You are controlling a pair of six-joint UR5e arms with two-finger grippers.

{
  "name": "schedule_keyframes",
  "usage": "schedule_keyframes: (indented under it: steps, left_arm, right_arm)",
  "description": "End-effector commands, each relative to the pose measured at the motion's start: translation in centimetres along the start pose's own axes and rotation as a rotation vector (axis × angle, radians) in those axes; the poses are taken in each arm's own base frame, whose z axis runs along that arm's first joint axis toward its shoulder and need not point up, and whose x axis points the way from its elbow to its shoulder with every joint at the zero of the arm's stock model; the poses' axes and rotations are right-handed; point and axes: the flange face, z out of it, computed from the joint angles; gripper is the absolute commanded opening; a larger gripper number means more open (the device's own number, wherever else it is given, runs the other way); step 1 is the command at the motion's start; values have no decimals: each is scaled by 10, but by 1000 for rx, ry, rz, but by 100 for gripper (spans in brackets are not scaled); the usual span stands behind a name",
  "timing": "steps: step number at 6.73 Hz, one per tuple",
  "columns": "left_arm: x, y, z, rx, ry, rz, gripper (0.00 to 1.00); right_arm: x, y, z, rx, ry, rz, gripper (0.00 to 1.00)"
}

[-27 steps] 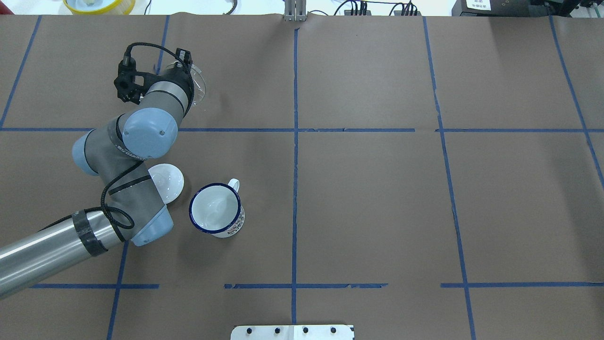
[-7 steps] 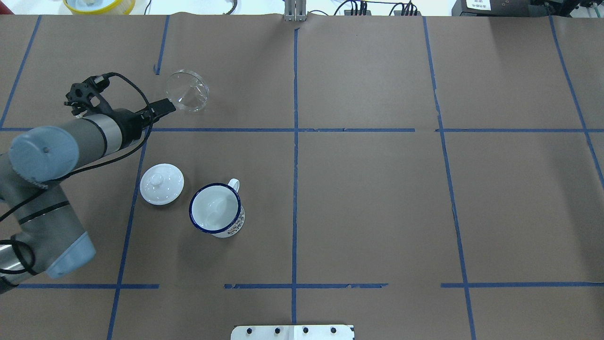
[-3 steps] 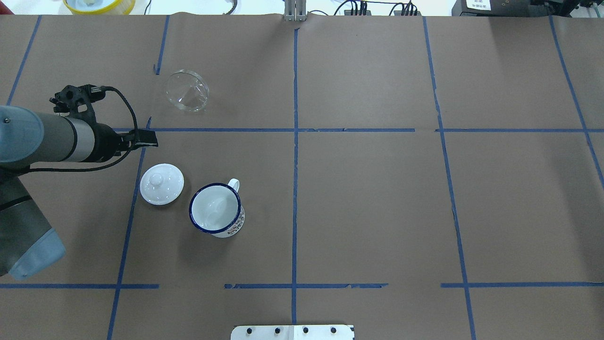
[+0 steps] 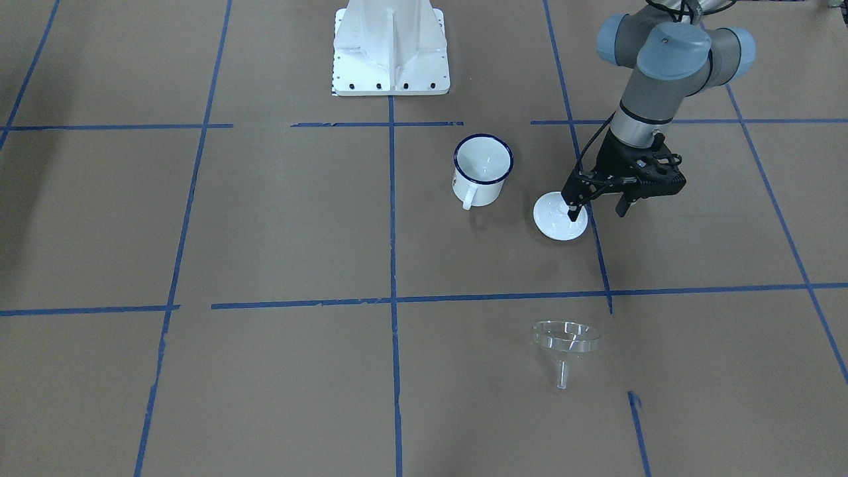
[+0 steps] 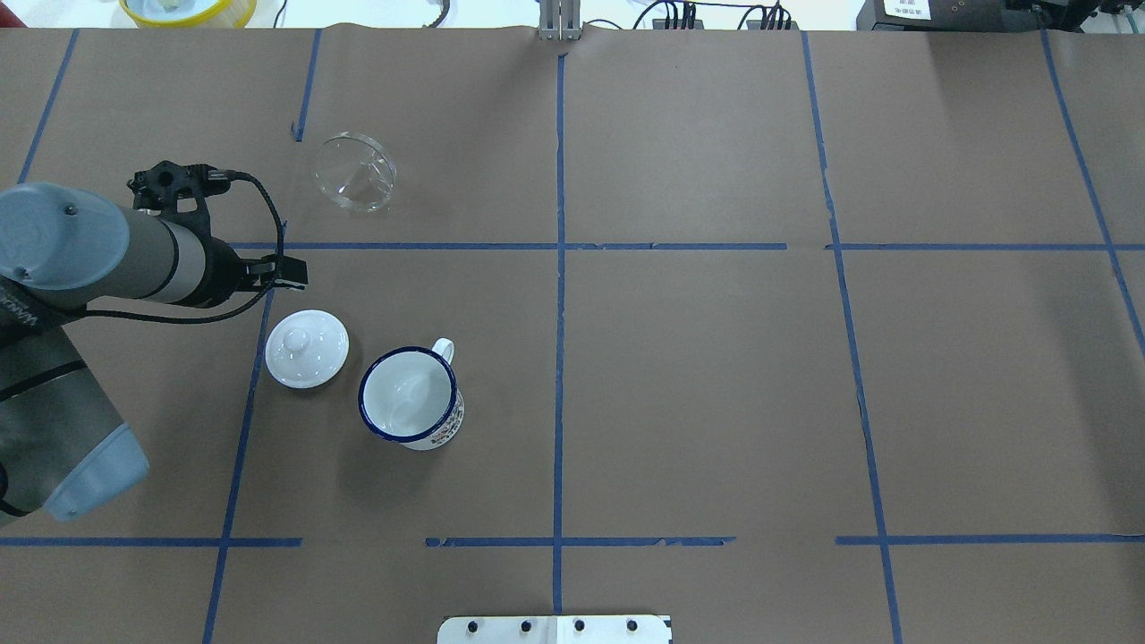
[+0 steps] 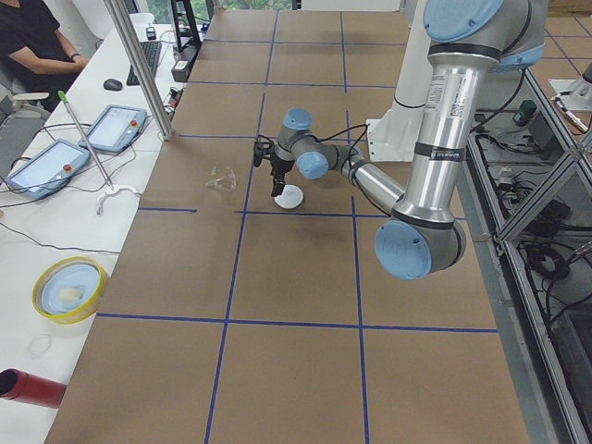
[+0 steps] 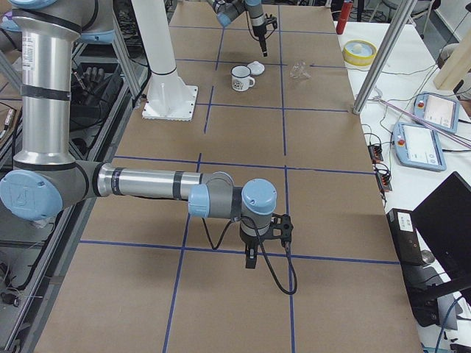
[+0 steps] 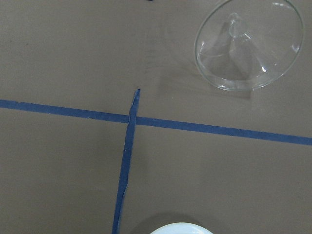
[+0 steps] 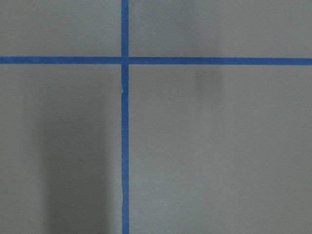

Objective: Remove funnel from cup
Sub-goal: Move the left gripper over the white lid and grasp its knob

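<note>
Front camera: the clear funnel [image 4: 566, 338] lies on its side on the brown table [image 4: 265, 218] in the lower right of the frame. It is well apart from the cup [image 4: 483, 169], which stands upright and empty at upper centre, so the job looks done. The left claw [image 4: 597, 209] hangs at right of centre, over the edge of the white lid [image 4: 553, 222]. Its two fingers are spread with nothing between them, free because the funnel rests on the table.

Overhead camera: the funnel is at upper left and the cup lower down, left of centre, with the lid just beside it. The left claw sits at the left, between funnel and lid.

Left side camera: the funnel is a faint glint left of the claw.

Right side camera: the right claw [image 7: 250, 259] points down at the table at lower centre, far from everything and probably parked. Its fingers are spread.

Left wrist camera: the funnel fills the upper right, and the lid's rim peeks in at the bottom.

Right wrist camera: only blue tape [image 9: 125, 146] on the table.
</note>
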Motion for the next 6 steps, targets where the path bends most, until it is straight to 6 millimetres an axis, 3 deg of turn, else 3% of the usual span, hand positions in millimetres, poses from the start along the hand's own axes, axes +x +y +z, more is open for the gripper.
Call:
schedule_keyframes:
  steps: [1, 3, 6]
  left_arm:
    - [18, 5, 21, -31, -16, 15, 100]
    - [24, 25, 36, -67, -24, 38, 100]
    - [32, 44, 43, -93, -22, 53, 98]
  right_arm:
    - [0, 0, 0, 0, 0, 0, 100]
    - [0, 0, 0, 0, 0, 0, 100]
    - [0, 0, 0, 0, 0, 0, 100]
